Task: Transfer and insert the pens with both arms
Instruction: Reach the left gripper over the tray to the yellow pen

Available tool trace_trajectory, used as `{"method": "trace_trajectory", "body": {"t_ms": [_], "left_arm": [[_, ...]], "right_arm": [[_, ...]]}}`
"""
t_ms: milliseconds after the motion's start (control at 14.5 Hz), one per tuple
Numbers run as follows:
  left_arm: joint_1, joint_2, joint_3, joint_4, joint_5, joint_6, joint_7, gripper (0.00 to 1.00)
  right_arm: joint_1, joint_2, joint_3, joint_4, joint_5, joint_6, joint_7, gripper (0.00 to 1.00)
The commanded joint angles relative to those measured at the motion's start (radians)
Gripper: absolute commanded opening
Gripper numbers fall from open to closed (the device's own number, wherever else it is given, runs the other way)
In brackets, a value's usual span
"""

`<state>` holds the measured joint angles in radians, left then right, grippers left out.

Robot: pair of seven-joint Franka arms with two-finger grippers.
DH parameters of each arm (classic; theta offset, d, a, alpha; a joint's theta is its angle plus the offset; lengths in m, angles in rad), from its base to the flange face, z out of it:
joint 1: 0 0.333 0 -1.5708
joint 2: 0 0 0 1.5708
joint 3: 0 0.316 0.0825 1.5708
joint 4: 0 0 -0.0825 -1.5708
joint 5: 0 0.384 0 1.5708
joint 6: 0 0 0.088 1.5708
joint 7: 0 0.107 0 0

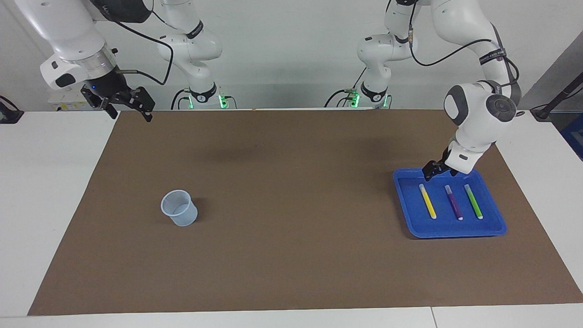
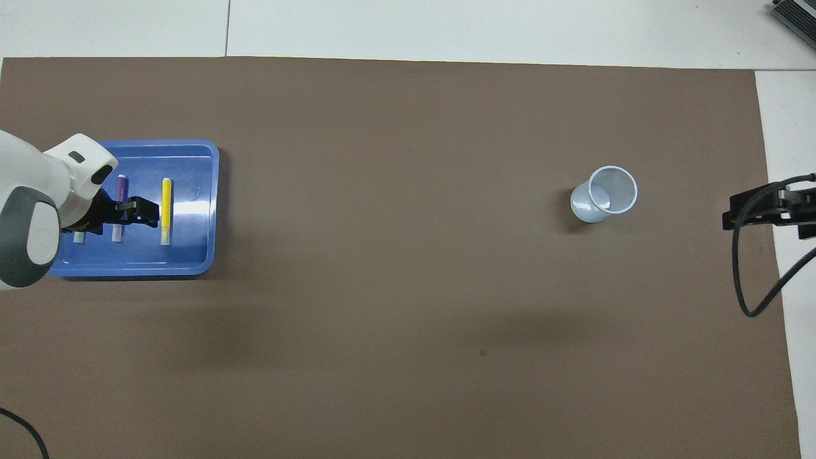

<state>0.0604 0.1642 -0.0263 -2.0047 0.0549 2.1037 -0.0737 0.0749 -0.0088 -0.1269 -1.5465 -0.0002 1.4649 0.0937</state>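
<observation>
1. Blue plastic tray (image 1: 410, 218) sits on the brown mat (image 1: 291, 205) toward my left arm's end of the surface (image 1: 45, 205); all three pens lie inside it, side by side and apart from one another.
2. I see the yellow pen (image 1: 427, 201) on the side of the tray toward the middle of the mat, the purple pen (image 1: 453, 202) in the middle, and the green pen (image 1: 473, 201) on the side toward the mat's edge. In the overhead view my own arm covers most of the green one.
3. My left gripper (image 1: 436, 169) hangs over the tray's middle, above the yellow and purple pens — its jaws stand wide and hold nothing. I can see no contact with any pen.
4. From overhead the left gripper (image 2: 137, 212) shows between the purple pen (image 2: 120, 188) and the yellow pen (image 2: 166, 210).
5. My right gripper (image 1: 125, 101) waits in the air over the mat's edge at the right arm's end, spread wide and empty.
6. A pale, translucent cup (image 1: 179, 207) stands upright on the mat toward the right arm's end, well apart from the tray — I see nothing inside it.
</observation>
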Motion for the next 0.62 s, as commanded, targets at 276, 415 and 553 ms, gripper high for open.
{"method": "trace_trajectory", "body": {"t_ms": [276, 415, 553], "left_arm": [[-0.005, 0.067, -0.003, -0.065, 0.017, 0.148, 0.012, 1.0], [-0.007, 0.072, -0.003, -0.094, 0.017, 0.191, 0.012, 1.0], [-0.007, 0.075, -0.003, -0.106, 0.016, 0.219, 0.012, 1.0]], "right_arm": [[-0.009, -0.02, 0.004, -0.027, 0.022, 0.0, 0.026, 1.0], [-0.009, -0.02, 0.004, -0.027, 0.022, 0.0, 0.026, 1.0], [-0.009, -0.02, 0.004, -0.027, 0.022, 0.0, 0.026, 1.0]]}}
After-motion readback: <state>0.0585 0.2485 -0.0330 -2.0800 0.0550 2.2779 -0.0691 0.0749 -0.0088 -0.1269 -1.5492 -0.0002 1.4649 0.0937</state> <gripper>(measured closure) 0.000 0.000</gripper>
